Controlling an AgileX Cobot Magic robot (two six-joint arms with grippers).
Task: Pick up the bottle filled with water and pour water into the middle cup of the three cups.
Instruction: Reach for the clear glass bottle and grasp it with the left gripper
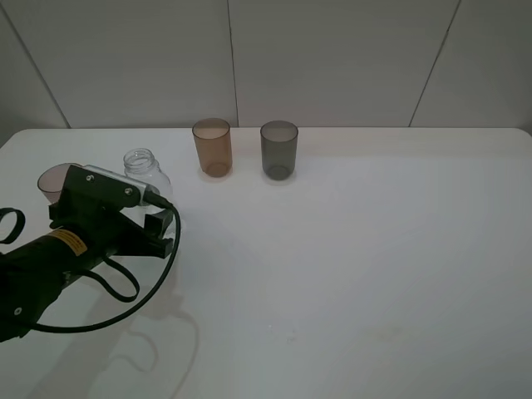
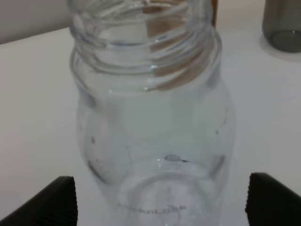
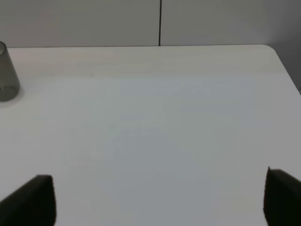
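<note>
Left gripper (image 2: 162, 201) fingers (image 2: 51, 202) wide in front of one bottle (image 1: 141, 164); pinkish-brown cup (image 1: 51, 184), amber cup (image 1: 213, 147), grey cup (image 1: 278, 149), three on white counter (image 1: 374, 266); right gripper (image 3: 160, 200) fingers (image 3: 33, 200) wide

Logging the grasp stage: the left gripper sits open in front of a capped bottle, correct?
Not capped. The left wrist view shows the bottle with a bare, open threaded neck. The left gripper does sit open in front of it.
</note>
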